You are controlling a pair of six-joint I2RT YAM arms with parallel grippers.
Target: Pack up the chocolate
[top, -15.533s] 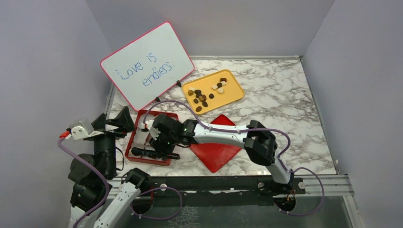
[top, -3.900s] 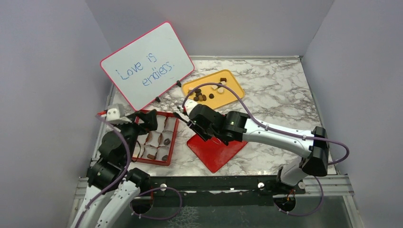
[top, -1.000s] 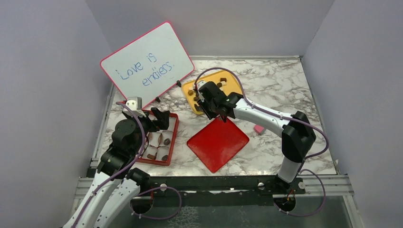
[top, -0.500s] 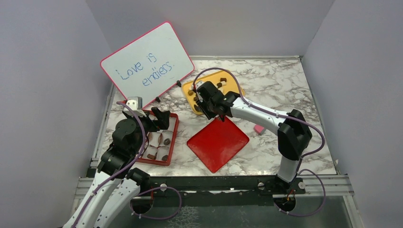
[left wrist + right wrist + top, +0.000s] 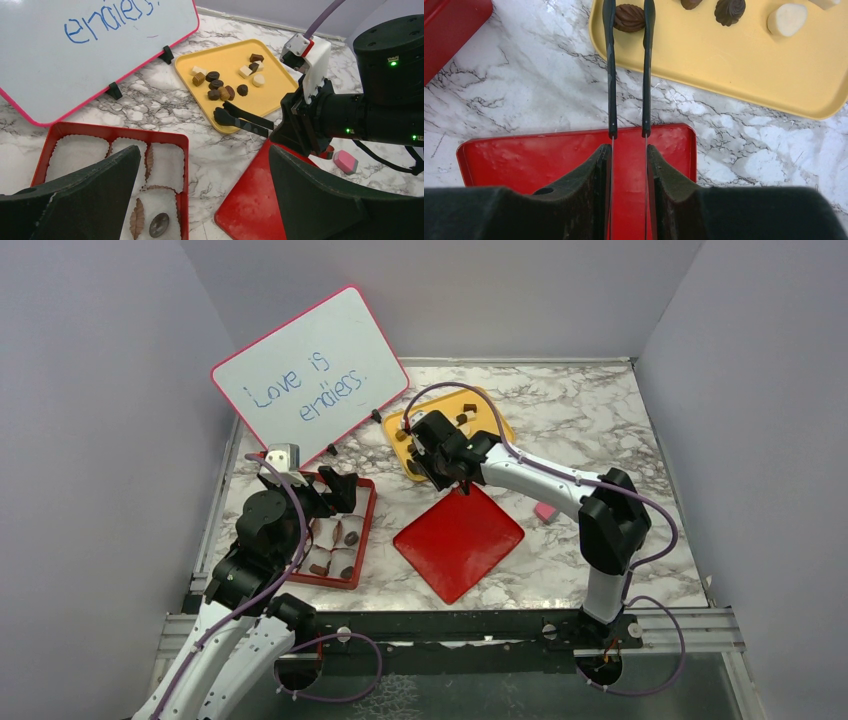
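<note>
Pick step. Right gripper (image 5: 628, 160) clamps black tweezers (image 5: 612, 75), tips bracketing a ribbed brown chocolate (image 5: 629, 17) on yellow tray (image 5: 724, 75). Left gripper (image 5: 205, 200) agape, empty. Next: squeeze, lift clear.

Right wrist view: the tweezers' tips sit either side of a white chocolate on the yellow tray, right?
Not quite. The chocolate between the tips of the tweezers is dark brown, not white, as the right wrist view shows. It does lie on the yellow tray.
</note>
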